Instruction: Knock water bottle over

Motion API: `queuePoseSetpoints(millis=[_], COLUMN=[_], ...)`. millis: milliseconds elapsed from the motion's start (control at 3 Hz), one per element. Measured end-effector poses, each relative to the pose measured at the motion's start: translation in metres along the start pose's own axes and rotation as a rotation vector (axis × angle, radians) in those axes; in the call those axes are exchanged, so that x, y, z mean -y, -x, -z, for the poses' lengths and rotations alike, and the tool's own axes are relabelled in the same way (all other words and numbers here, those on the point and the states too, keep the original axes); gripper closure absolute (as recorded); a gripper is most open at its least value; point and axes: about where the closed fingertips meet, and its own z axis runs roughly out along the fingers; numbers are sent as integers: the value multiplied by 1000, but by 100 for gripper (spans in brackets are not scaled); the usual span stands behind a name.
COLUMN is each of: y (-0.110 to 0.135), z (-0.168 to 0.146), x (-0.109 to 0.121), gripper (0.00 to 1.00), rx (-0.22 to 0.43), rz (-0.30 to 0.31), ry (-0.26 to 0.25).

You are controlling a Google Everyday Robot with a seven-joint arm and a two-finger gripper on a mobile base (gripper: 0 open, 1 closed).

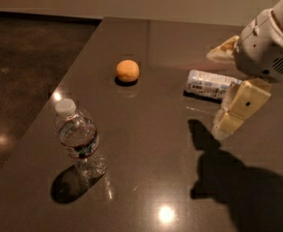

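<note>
The water bottle (78,140) stands upright near the table's front left edge. It is clear crinkled plastic with a white cap and a dark label band. My gripper (216,93) hangs above the right side of the table, far to the right of the bottle and well apart from it. It is open and holds nothing: one cream finger (237,108) points down and left, the other (222,52) sits higher behind it.
An orange ball (127,70) lies mid-table behind the bottle. A second bottle with a white and light-blue label (206,82) lies on its side just behind my gripper. The table's left edge (39,124) drops to a dark floor.
</note>
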Motion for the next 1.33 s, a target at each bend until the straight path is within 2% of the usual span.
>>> queuePoseSetpoints(millis=[333,667,1000,1333], y=[16,25,25,35], z=[-20,-38,-44,-43], x=[-19,-35,-35,-42], gripper=[0,0,0,0], rx=[66,55,54,96], rz=[54,127,130,138], ry=[35,-9,-20,3])
